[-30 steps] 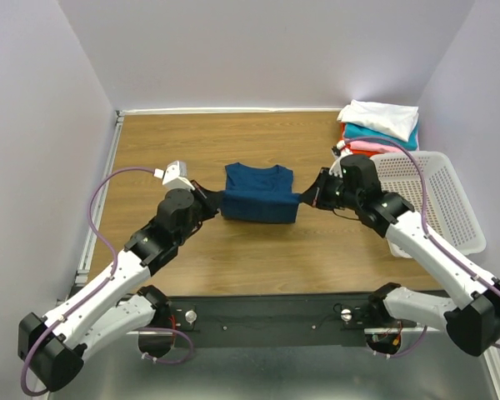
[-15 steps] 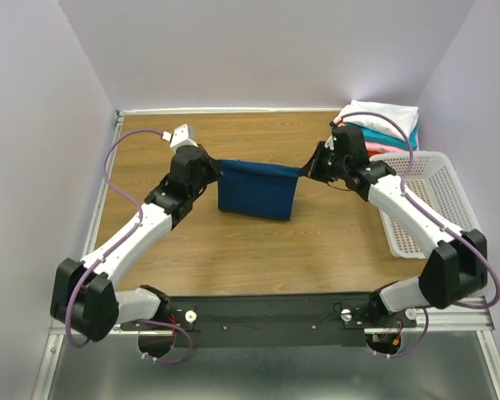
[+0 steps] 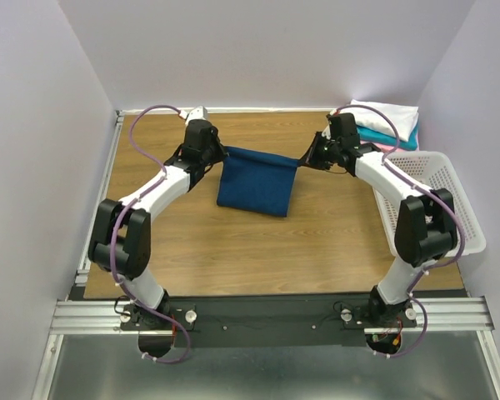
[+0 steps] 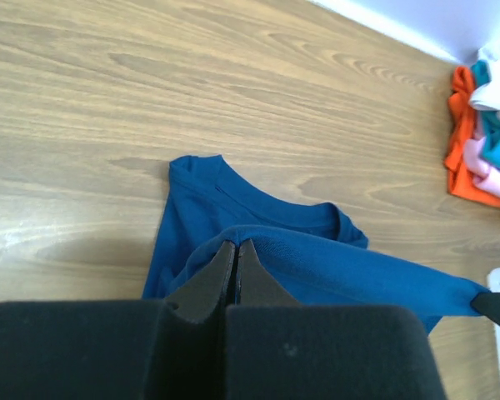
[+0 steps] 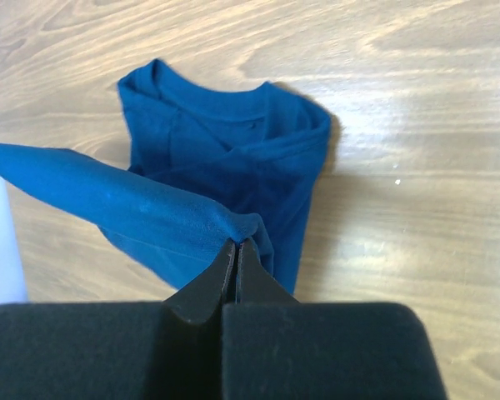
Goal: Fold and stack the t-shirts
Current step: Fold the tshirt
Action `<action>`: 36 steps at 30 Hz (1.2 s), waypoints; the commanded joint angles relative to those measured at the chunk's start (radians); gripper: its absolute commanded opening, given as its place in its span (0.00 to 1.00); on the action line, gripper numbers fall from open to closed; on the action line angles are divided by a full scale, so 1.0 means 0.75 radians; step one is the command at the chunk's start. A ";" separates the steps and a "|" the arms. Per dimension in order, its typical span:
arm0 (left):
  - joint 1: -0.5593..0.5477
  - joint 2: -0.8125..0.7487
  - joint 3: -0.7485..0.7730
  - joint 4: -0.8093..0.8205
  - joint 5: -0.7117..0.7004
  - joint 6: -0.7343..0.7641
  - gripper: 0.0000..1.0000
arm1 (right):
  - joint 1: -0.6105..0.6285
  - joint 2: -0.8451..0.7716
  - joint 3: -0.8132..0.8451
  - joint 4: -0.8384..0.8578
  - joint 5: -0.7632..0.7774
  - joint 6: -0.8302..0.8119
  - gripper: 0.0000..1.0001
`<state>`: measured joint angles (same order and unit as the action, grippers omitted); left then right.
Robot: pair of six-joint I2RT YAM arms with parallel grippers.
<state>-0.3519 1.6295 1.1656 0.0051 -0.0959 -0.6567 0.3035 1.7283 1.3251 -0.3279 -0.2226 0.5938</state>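
1. Mid-table, the navy t-shirt [image 3: 254, 183] hangs as a limp panel over the wood-grain table [image 3: 233, 250], with its collar end lying on the surface. The fold looks under way, not finished.
2. The left gripper [image 3: 220, 153] and right gripper [image 3: 303, 161] each clamp a corner of its soft knit edge.
3. Far right, the folded stack [image 3: 387, 125], white over teal and pink, sits behind the perforated plastic basket [image 3: 446, 196]. The navy one has yet to join it.

right gripper [image 5: 236, 246] is pinched tight on a fold of the navy t-shirt [image 5: 225, 142], one edge stretched off left, collar end lying on the wooden table [image 5: 417, 167]
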 commanded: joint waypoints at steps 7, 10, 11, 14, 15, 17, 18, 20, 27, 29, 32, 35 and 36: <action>0.076 0.233 0.182 0.026 0.083 0.078 0.00 | -0.081 0.217 0.131 0.006 -0.071 -0.055 0.01; 0.085 0.296 0.213 0.024 0.095 0.076 0.00 | -0.092 0.321 0.182 0.008 -0.096 -0.053 0.01; 0.087 0.308 0.217 0.024 0.095 0.072 0.00 | -0.096 0.340 0.197 0.010 -0.106 -0.051 0.01; 0.101 0.355 0.244 0.018 0.101 0.070 0.00 | -0.104 0.391 0.244 0.008 -0.135 -0.049 0.01; 0.103 0.368 0.252 0.018 0.105 0.072 0.00 | -0.108 0.420 0.256 0.008 -0.135 -0.049 0.01; 0.113 0.402 0.276 0.001 0.116 0.080 0.12 | -0.114 0.465 0.301 0.010 -0.137 -0.074 0.09; 0.113 0.411 0.282 0.001 0.118 0.086 0.26 | -0.114 0.465 0.321 0.010 -0.137 -0.088 0.13; 0.117 0.415 0.301 -0.005 0.110 0.096 0.94 | -0.118 0.508 0.385 0.008 -0.171 -0.131 0.42; 0.107 0.308 0.277 0.007 0.203 0.105 0.98 | -0.118 0.416 0.383 0.016 -0.323 -0.174 1.00; 0.093 0.262 0.221 0.042 0.236 0.098 0.98 | -0.112 0.327 0.312 0.034 -0.337 -0.172 1.00; 0.058 0.221 0.154 0.085 0.297 0.084 0.98 | -0.080 0.218 0.148 0.081 -0.366 -0.156 1.00; 0.017 0.206 0.083 0.146 0.367 0.066 0.98 | -0.020 0.150 0.007 0.165 -0.453 -0.099 1.00; 0.007 0.204 0.070 0.157 0.371 0.060 0.98 | -0.004 0.142 -0.028 0.226 -0.468 -0.084 1.00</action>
<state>-0.3161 1.8114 1.2697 0.0624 0.1005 -0.5972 0.2493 1.8835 1.3945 -0.2596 -0.4721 0.4973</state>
